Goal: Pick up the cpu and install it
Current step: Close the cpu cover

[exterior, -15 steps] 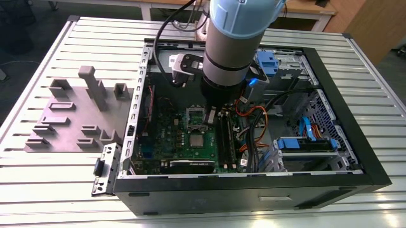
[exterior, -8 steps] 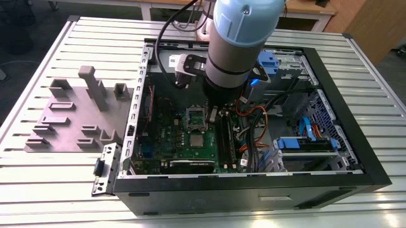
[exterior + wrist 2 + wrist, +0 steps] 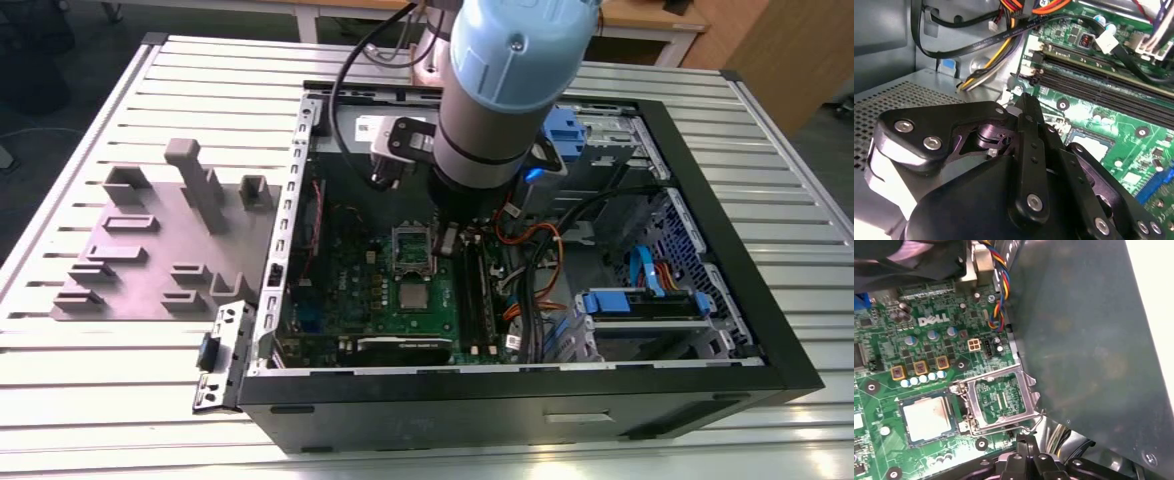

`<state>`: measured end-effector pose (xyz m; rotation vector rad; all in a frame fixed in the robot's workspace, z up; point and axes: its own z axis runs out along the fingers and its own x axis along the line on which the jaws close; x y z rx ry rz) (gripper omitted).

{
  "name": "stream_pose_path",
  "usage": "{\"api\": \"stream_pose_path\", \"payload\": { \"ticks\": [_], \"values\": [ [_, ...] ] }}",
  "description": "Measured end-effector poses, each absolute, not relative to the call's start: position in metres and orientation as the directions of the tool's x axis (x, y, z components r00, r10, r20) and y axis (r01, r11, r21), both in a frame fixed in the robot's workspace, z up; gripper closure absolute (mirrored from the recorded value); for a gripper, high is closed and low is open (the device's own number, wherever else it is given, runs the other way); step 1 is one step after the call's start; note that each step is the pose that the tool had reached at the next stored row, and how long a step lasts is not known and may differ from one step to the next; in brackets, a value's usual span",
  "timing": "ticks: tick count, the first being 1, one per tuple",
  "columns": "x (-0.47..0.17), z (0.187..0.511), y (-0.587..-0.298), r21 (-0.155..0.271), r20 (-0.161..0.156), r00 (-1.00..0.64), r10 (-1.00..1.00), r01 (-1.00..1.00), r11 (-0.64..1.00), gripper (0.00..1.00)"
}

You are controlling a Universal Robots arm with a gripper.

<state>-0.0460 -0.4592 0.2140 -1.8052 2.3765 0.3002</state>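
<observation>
Black metal pincer (image 3: 1026, 452) on the grey robot arm with the pale blue cap (image 3: 514, 60) hangs inside the open black computer case (image 3: 534, 405), low over the green motherboard (image 3: 929, 355). It is closed, but whether it has hold of anything I cannot tell. In the first wrist view its tip is just beside one edge of the rectangular metal socket frame (image 3: 996, 374), which is swung open, with green board showing through its window.

The small, flat, square, silver-grey cpu (image 3: 926, 418) lies level in its socket on the motherboard, right next to that open frame and apart from the pincer. In the exterior view the same chip sits nearer the case's front wall than the frame does.

Long dark memory slots (image 3: 1104, 80) run across the board in the second wrist view. The case rests on a ribbed aluminium counter (image 3: 134, 400). A grey plastic fixture plate with raised blocks (image 3: 140, 280) lies on the counter to the exterior view's left of the case.
</observation>
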Motion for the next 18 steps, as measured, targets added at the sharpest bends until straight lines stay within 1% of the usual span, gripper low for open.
{"api": "stream_pose_path", "payload": {
  "ticks": [13, 18],
  "values": [
    [-0.0412, 0.2094, -0.4535, 0.078, -0.251, -0.275, -0.928, -0.961, 0.264, 0.89],
    [-0.0412, 0.2065, -0.4532, 0.079, -0.254, -0.312, -0.915, -0.95, 0.302, 0.89]
  ]
}}
